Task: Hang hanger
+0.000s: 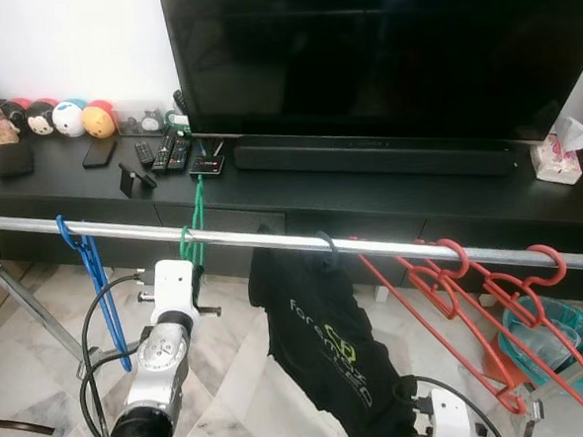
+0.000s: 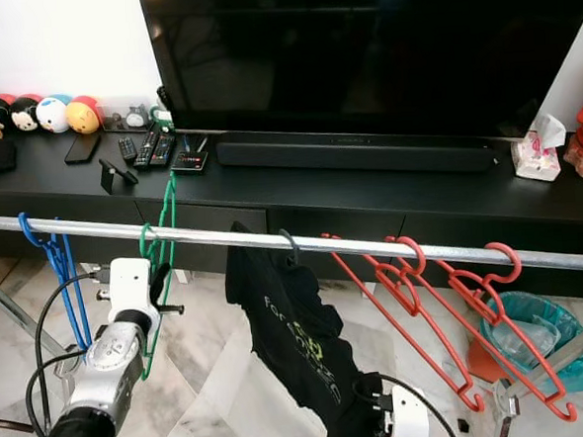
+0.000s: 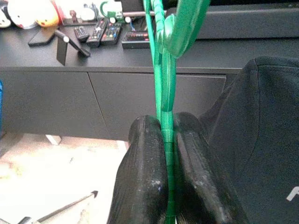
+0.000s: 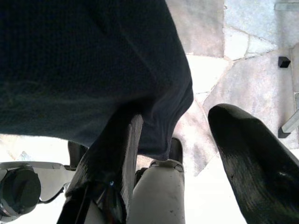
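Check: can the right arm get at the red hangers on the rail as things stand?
Probably yes. The right gripper hangs low with jaws open, beside the black shirt's hem. The red hangers hang on the rail to that arm's side, nothing between.

Your left arm (image 1: 161, 355) is ribbed silver with a white wrist block, looped black cables (image 1: 96, 334) and scuffed black fingers (image 3: 145, 177); the right gripper (image 4: 187, 158) matches.
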Controlling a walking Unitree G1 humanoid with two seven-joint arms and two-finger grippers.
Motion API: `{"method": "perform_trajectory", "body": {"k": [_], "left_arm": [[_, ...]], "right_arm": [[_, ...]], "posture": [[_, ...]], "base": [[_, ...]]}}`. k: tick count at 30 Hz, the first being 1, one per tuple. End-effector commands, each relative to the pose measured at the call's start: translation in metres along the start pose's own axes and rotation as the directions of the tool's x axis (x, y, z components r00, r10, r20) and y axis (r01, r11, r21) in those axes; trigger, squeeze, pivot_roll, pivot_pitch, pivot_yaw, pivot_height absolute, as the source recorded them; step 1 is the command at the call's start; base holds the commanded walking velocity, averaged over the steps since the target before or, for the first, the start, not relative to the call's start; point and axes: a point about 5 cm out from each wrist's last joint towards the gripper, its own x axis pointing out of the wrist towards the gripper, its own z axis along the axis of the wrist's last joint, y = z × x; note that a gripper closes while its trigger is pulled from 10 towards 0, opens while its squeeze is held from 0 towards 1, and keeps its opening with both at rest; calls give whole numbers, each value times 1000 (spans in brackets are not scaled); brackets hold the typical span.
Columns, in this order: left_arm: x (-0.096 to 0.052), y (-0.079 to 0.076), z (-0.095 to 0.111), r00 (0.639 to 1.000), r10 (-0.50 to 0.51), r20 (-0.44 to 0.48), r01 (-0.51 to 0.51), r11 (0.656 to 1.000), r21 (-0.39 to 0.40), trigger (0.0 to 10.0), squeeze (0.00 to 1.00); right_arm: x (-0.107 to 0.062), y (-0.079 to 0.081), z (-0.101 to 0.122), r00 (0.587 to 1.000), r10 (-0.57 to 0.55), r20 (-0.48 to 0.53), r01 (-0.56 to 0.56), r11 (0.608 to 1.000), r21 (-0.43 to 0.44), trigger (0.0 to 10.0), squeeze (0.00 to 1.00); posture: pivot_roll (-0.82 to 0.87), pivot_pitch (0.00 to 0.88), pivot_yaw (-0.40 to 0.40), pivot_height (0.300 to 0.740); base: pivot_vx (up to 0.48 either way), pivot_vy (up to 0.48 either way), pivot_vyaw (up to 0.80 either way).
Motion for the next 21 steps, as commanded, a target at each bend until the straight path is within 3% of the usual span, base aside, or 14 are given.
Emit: {"method": "perform_trajectory", "body": {"k": [1, 12, 17, 21], "left_arm": [[3, -5, 1, 1000, 1, -10, -1, 1000, -17, 10000, 0], [12, -12, -8, 988, -41, -152, 46, 998, 33, 10000, 0], [7, -12, -23, 964, -62, -258, 87, 992, 89, 10000, 0], [1, -13, -33, 959, -68, -276, 98, 991, 95, 10000, 0]], "right_arm": [[0, -1, 0, 1000, 1, -4, -1, 1000, -10, 10000, 0], [0, -1, 0, 1000, 3, -5, -3, 1000, -13, 10000, 0], [0, 0, 0, 1000, 5, -7, -5, 1000, -9, 10000, 0], [0, 1, -1, 1000, 6, -6, -6, 1000, -5, 10000, 0]], "posture": [[38, 0, -36, 740], [32, 0, -36, 740], [31, 0, -31, 740], [32, 0, -30, 740]], "base": [[0, 0, 0], [0, 0, 0], [0, 0, 0], [0, 0, 0]]}}
